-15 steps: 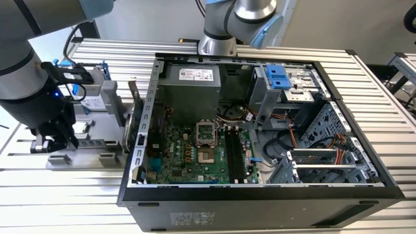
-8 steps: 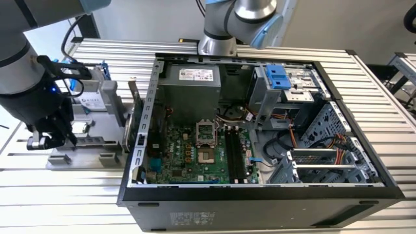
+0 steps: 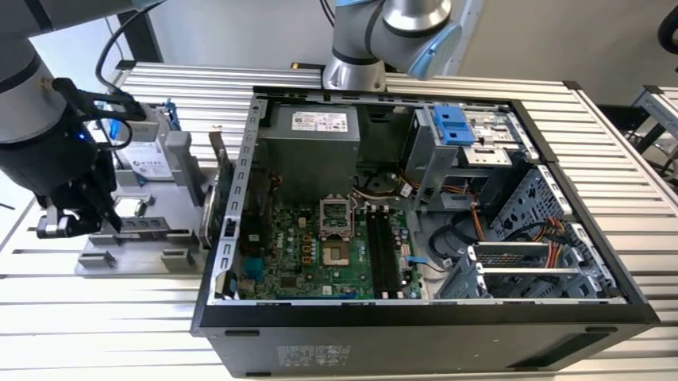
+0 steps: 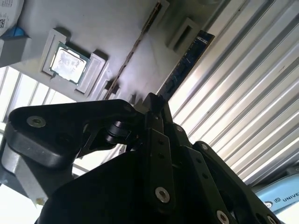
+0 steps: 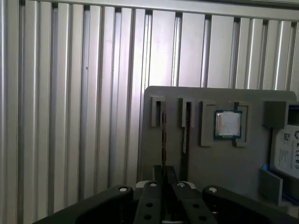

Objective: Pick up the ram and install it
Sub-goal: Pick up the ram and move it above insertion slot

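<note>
Gripper (image 4: 155,100): black; fingers (image 4: 152,122) clamped on the ram (image 4: 187,60).
Ram: slim dark stick, pinched by its flat faces and reaching straight out beyond the fingertips. It seemed lifted off its holder, though its far end could not be judged for certain.
Tray (image 4: 107,23): grey, beyond the fingertips; narrow slot (image 4: 183,31) just beside the ram.
Chip (image 4: 68,62): square, silver, seated in the tray, well to one side of the fingers.
Table (image 4: 243,93): ribbed metal, under all.
Computer case (image 3: 424,198): open, well apart from the fingers.
Handling note: a firm, square pinch and a straight pull in line with the slot would serve best, since a long stick can twist.
</note>
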`<state>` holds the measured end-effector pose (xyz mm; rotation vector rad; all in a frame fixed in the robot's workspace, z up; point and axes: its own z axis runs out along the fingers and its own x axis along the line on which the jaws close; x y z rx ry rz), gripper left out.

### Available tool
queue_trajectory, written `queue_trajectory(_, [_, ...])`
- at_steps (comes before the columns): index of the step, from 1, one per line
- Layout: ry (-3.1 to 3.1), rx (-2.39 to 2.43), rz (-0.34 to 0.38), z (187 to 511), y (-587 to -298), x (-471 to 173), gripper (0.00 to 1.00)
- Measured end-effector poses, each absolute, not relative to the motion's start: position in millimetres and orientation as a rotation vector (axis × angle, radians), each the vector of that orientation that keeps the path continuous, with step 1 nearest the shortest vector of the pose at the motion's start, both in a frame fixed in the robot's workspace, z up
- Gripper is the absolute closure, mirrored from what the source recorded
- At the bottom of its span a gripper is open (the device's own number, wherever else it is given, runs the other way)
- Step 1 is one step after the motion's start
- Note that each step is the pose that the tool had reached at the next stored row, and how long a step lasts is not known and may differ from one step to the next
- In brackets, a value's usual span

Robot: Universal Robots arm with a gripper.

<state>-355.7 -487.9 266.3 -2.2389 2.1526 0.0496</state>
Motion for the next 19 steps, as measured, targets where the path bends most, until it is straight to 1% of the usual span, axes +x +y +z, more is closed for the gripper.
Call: queue_trajectory(19, [2.153,-2.238,0.050,294,-488,-356,1.00])
